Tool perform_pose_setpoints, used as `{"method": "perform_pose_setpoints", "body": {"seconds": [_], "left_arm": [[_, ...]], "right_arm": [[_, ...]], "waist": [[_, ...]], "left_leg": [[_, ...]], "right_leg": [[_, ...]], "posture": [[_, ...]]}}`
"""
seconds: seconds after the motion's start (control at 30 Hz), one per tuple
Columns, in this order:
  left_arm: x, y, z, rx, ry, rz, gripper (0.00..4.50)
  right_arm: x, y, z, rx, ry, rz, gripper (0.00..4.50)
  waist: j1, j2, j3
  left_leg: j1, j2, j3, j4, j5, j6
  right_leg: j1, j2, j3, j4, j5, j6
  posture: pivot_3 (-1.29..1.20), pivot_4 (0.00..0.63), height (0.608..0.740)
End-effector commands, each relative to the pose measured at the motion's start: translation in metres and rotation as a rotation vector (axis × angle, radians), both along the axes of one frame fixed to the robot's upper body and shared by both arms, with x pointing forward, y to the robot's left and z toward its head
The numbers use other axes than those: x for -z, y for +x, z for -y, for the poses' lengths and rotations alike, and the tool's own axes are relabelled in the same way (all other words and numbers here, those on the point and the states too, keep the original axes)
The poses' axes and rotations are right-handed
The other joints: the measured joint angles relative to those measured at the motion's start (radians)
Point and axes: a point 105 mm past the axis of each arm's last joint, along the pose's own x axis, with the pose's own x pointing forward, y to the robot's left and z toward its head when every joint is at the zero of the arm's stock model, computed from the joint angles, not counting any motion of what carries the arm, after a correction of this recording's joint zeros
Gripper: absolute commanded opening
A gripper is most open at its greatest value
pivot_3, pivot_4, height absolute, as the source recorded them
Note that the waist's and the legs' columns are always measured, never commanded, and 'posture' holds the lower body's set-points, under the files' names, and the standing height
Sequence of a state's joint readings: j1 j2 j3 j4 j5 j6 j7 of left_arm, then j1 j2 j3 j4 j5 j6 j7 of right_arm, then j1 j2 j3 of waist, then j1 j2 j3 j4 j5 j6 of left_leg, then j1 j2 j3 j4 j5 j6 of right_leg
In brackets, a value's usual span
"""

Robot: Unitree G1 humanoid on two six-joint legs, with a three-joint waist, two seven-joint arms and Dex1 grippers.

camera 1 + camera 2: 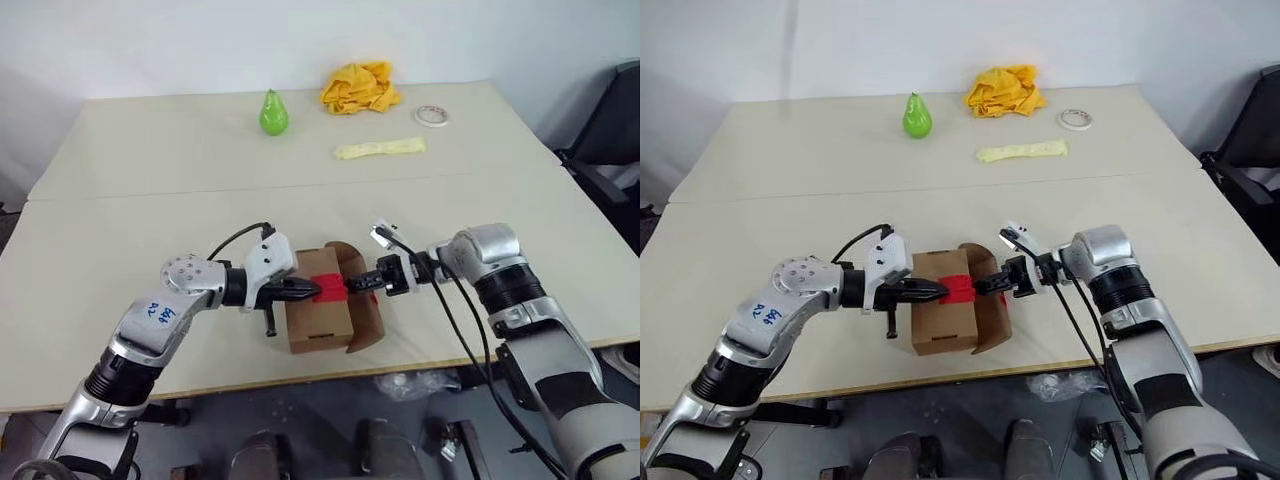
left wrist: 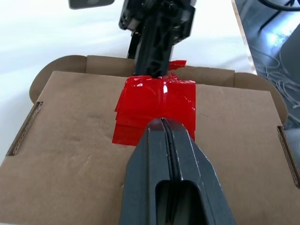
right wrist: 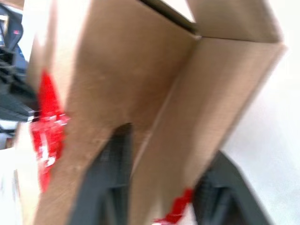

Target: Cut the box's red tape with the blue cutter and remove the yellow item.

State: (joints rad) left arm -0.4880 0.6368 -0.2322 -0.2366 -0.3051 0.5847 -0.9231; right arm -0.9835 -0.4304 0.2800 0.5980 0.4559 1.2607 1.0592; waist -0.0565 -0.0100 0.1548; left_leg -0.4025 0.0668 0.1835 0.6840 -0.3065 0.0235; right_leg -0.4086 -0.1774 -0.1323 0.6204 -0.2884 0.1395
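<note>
The brown box [image 1: 318, 322] stands near the table's front edge, between my two grippers. A crumpled red tape [image 1: 328, 289] patch lies across its top. My left gripper [image 1: 308, 290] is shut, and its tip [image 2: 161, 123] rests on the red tape [image 2: 154, 105]. From the other side, my right gripper [image 1: 360, 284] has reached the box's open flap [image 1: 372, 318]. In the right wrist view that gripper [image 3: 172, 140] has one finger on each side of the flap [image 3: 206, 103]. The blue cutter and the yellow item are out of view.
At the back of the table [image 1: 150, 220] are a green pear [image 1: 273, 113], a yellow-orange cloth heap [image 1: 360, 87], a pale yellow strip [image 1: 380, 149] and a tape roll [image 1: 431, 115]. A dark chair [image 1: 615, 130] stands beyond the right edge.
</note>
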Motion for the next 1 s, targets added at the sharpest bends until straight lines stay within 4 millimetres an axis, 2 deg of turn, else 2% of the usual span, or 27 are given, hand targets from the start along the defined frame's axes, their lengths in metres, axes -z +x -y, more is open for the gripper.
{"method": "perform_pose_setpoints", "body": {"seconds": [0.03,0.07,0.23,0.37,0.43,0.57,0.73,0.83,1.0], "left_arm": [[0.023,-0.003,-0.011,-0.005,0.059,-0.057,0.00],[0.023,-0.003,-0.011,0.002,0.053,-0.049,0.00],[0.022,-0.001,-0.004,0.026,0.018,-0.016,0.00],[0.029,-0.005,0.018,0.108,-0.024,-0.034,0.00],[0.031,0.000,0.031,0.108,-0.055,0.002,0.00],[0.029,0.012,0.063,0.105,-0.135,0.044,0.00],[0.021,0.028,0.089,0.050,-0.213,0.119,0.00],[0.017,0.035,0.094,-0.004,-0.259,0.152,0.00],[0.024,0.038,0.088,-0.064,-0.279,0.160,0.00]], "right_arm": [[0.026,-0.011,0.006,0.002,-0.126,-0.093,0.37],[0.023,-0.010,0.011,0.009,-0.137,-0.089,0.05],[-0.005,0.000,0.035,0.086,-0.175,-0.043,0.05],[-0.055,0.003,0.042,0.131,-0.162,0.024,0.05],[-0.073,0.002,0.044,0.142,-0.156,0.042,0.05],[-0.092,0.000,0.061,0.167,-0.232,0.091,0.05],[-0.110,-0.001,0.072,0.172,-0.315,0.136,0.05],[-0.121,-0.001,0.073,0.170,-0.367,0.164,0.05],[-0.130,-0.006,0.070,0.122,-0.451,0.176,0.05]], "waist": [[0.000,0.000,0.000],[0.001,0.000,0.000],[0.018,0.002,0.000],[0.047,0.004,0.001],[0.056,0.004,0.001],[0.063,0.004,0.002],[0.052,0.005,0.002],[0.045,0.006,0.002],[0.037,0.006,0.002]], "left_leg": [[0.000,0.000,0.000,-0.001,0.000,0.000],[0.000,0.000,0.000,-0.001,0.000,-0.001],[-0.001,-0.001,0.001,-0.001,-0.001,0.000],[-0.004,-0.002,0.001,-0.001,-0.001,0.002],[-0.005,-0.003,0.002,0.000,-0.001,0.004],[-0.008,-0.004,0.002,0.000,-0.002,0.006],[-0.012,-0.006,0.004,0.000,-0.004,0.007],[-0.012,-0.004,0.006,-0.001,-0.004,0.007],[-0.012,-0.003,0.006,-0.001,-0.005,0.006]], "right_leg": [[0.000,0.000,0.000,0.000,0.000,0.000],[-0.001,0.000,0.000,0.000,0.000,0.000],[-0.001,0.000,0.000,-0.001,0.000,0.000],[-0.002,-0.004,0.000,-0.003,0.000,0.000],[-0.003,-0.006,0.000,-0.005,0.000,0.000],[-0.003,-0.007,-0.002,-0.010,0.001,0.002],[-0.006,-0.006,-0.004,-0.013,0.003,0.004],[-0.007,-0.005,-0.004,-0.014,0.003,0.005],[-0.008,-0.005,-0.005,-0.014,0.003,0.004]], "posture": [[0.00,0.150,0.740],[0.00,0.150,0.740],[0.00,0.150,0.740],[0.00,0.150,0.740],[0.00,0.150,0.740],[0.00,0.150,0.740],[0.00,0.150,0.740],[0.00,0.150,0.740],[0.00,0.150,0.740]]}}
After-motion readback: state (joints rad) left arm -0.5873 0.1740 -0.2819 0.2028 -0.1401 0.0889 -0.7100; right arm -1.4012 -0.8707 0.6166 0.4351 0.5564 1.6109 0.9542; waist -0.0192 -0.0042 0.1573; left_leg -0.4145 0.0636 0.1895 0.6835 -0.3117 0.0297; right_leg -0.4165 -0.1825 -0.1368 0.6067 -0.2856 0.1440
